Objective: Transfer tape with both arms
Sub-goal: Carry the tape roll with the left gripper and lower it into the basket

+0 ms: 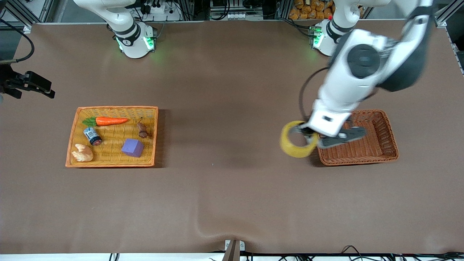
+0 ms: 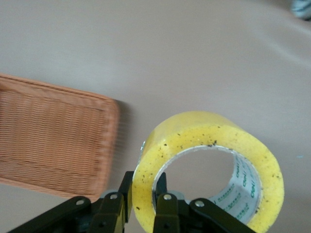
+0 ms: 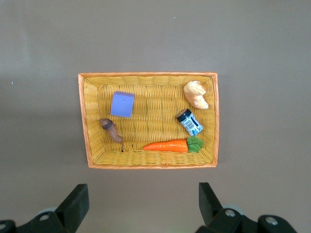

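One stage done: left end effector (image 2: 144, 206) clamped on tape (image 1: 298, 139) wall, tape lifted over surface (image 1: 232, 181) just beside brown basket (image 1: 384, 145). Remaining: placement. Right end effector (image 3: 141, 204) jaws apart, beside yellow basket (image 3: 85, 121). Tape flat, bore axis roughly vertical, no long axis.

The left gripper (image 1: 306, 135) hung clamped on the tape (image 1: 298, 144), just off the brown basket's (image 1: 380, 154) edge; that basket stood close beside it toward the left arm's end. Under the tape lay bare table (image 1: 232, 181), and open table ran on toward the right arm's end. The right gripper (image 3: 143, 206) hovered with fingers spread over bare table beside the yellow basket (image 3: 82, 121), whose carrot (image 3: 165, 145), cube (image 3: 122, 104) and can (image 3: 190, 122) filled its floor.
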Controlling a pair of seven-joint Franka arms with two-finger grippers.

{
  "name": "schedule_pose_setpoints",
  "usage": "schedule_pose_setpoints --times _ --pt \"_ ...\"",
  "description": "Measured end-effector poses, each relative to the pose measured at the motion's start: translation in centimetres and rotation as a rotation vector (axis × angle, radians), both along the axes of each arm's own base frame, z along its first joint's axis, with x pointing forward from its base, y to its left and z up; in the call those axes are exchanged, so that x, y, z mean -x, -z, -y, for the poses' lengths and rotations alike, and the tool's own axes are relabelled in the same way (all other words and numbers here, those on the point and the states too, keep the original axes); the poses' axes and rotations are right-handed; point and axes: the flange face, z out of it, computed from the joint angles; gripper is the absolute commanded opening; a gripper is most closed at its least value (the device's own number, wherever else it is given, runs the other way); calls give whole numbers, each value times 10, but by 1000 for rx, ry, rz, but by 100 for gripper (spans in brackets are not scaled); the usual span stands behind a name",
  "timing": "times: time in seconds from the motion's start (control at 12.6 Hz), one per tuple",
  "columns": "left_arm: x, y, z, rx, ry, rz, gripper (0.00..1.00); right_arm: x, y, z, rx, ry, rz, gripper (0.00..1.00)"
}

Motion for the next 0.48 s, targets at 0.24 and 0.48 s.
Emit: schedule_pose_setpoints --times 0.24,0.48 --pt "-15 30 -120 -15 75 -97 0 0 0 -1 0 -2 2 100" --pt "-5 95 -216 -1 88 -170 0 0 0 -2 -1 -3 3 100"
